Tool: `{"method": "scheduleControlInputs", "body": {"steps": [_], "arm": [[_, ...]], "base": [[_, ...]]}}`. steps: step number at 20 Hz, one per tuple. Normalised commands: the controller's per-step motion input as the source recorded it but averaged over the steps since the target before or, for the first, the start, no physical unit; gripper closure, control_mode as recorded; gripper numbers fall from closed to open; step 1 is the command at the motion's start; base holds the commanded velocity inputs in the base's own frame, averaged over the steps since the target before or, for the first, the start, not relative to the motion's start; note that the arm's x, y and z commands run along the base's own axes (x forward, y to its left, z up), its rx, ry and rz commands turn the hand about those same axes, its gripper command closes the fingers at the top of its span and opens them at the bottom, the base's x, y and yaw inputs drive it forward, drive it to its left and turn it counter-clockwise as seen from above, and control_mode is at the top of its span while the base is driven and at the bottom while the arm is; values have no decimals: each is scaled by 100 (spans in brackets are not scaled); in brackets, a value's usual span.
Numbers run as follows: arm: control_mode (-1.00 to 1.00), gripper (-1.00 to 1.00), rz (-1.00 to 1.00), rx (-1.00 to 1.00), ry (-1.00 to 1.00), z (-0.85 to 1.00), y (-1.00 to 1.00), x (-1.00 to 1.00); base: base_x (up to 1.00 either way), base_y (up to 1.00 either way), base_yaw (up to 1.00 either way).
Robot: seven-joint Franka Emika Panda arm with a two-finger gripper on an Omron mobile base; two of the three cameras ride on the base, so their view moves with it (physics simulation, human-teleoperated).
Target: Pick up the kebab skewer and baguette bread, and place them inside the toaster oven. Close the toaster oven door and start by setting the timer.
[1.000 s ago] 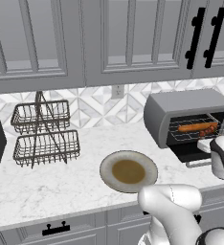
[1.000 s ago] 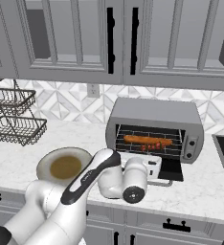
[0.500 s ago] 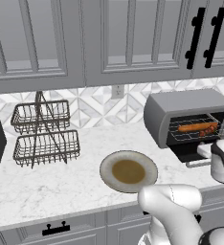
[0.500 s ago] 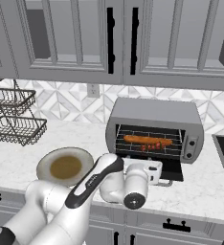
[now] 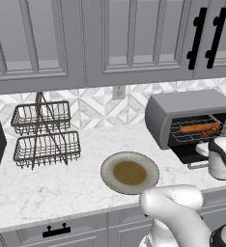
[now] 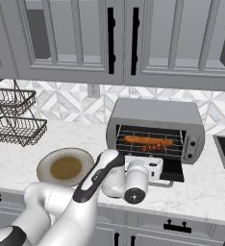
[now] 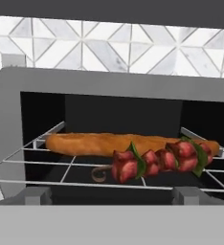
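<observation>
The toaster oven [image 6: 155, 114] is a boxy grey metal box, wider than tall, standing on the counter against the tiled wall at about 3 o'clock from the round plate. Its black cavity is open. The door [image 6: 173, 171], a dark panel, hangs down flat in front of the opening. On the wire rack lies the baguette [image 7: 99, 143], a long orange-brown loaf stretched crosswise. The kebab skewer [image 7: 157, 160], strung with red chunks and green bits, lies just in front of it, toward 3 o'clock on the rack.
</observation>
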Motion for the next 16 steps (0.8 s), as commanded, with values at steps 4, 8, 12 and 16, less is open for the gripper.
{"method": "scheduleControlInputs", "body": {"steps": [4, 8, 12, 16], "arm": [[-100, -100, 0, 0, 0, -16, 0, 10], [-100, -100, 0, 0, 0, -2, 0, 18], [-100, -100, 0, 0, 0, 0, 0, 31], [-100, -100, 0, 0, 0, -1, -5, 12]], "base": [[0, 0, 0], [0, 0, 0], [0, 0, 0], [0, 0, 0]]}}
